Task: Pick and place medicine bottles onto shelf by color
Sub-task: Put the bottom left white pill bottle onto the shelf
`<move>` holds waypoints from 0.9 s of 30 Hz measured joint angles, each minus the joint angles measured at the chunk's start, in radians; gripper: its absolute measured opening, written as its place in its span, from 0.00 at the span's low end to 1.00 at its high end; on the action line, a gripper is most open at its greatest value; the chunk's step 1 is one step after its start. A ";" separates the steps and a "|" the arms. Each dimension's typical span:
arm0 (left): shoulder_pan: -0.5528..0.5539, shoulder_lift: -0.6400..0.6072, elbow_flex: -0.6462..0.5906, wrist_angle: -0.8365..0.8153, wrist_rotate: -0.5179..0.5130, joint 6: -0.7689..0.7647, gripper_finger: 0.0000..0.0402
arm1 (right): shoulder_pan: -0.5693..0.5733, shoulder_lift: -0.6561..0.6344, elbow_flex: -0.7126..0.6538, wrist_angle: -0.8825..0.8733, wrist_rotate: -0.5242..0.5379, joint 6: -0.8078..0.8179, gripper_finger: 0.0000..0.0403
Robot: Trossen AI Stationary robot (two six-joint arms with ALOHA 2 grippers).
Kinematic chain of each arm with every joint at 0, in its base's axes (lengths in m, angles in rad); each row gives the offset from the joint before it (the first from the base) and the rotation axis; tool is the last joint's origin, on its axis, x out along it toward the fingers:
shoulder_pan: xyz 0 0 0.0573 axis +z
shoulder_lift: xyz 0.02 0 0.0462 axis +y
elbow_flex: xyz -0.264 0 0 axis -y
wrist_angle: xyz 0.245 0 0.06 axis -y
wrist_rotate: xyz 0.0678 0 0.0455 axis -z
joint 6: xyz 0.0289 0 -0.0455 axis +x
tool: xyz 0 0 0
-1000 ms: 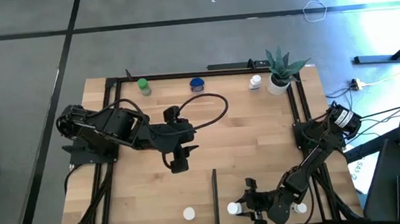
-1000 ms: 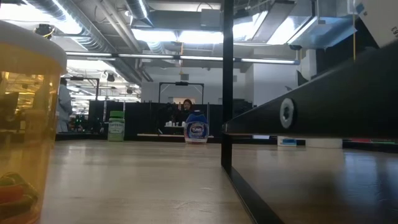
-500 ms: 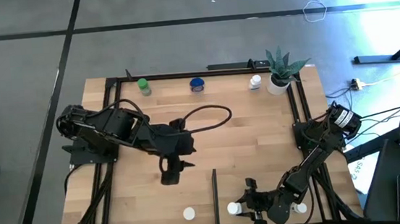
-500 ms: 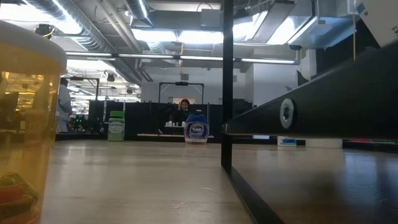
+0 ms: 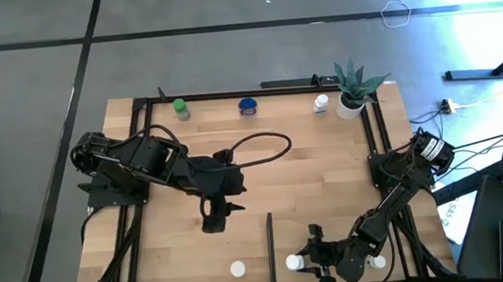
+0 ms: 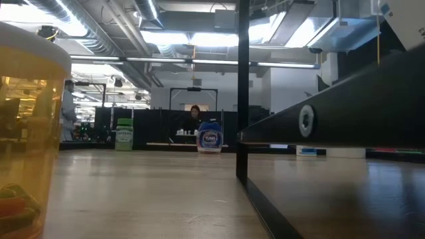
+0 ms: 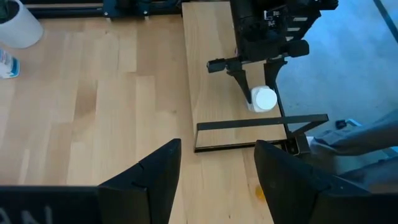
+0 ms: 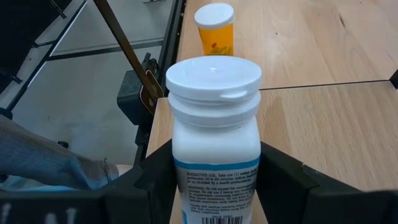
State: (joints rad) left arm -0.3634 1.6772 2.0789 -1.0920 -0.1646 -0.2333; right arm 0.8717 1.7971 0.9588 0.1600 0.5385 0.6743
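Observation:
My right gripper [image 5: 304,262] stands at the near edge of the wooden shelf [image 5: 319,181], just right of the black divider bar [image 5: 271,240], shut on a white medicine bottle [image 8: 214,124] with a white cap. An orange bottle with a white cap [image 5: 237,269] stands upright left of the bar. Along the far edge stand a green bottle [image 5: 180,109], a blue bottle [image 5: 248,107] and a white bottle [image 5: 321,104]. My left gripper [image 7: 217,180] hangs open and empty above the shelf's middle, left of the bar. My right gripper pinches the white bottle's body [image 8: 186,168] between its two fingers [image 8: 152,180], below the cap. The fingers come slanting down from the table's right. The bottle is upright; its base is hidden, so I cannot tell whether it stands on the wood.
A potted green plant [image 5: 349,87] stands in the far right corner beside the white bottle. Black frame rails [image 5: 375,139] edge the wood. A black cable [image 5: 261,145] loops above my left arm. The middle of the wood is bare. A person [image 6: 68,109] stands far behind the table.
My left gripper has moved a little toward the table's near edge, its wrist turning slightly; the cable loop above it shifted with it. My right gripper and the white bottle have kept still.

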 joint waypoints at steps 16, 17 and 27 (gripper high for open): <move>0.000 0.000 0.000 0.000 -0.001 0.000 0.49 | -0.007 0.000 0.000 0.000 -0.002 0.002 0.49; 0.000 0.000 0.000 0.000 -0.001 0.000 0.49 | -0.007 0.000 0.000 -0.001 -0.002 0.002 0.50; 0.000 0.000 0.000 0.000 -0.001 0.000 0.49 | -0.007 0.003 0.000 -0.005 0.007 0.004 0.52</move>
State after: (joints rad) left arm -0.3630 1.6772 2.0789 -1.0920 -0.1658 -0.2333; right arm 0.8642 1.8000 0.9585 0.1555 0.5450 0.6781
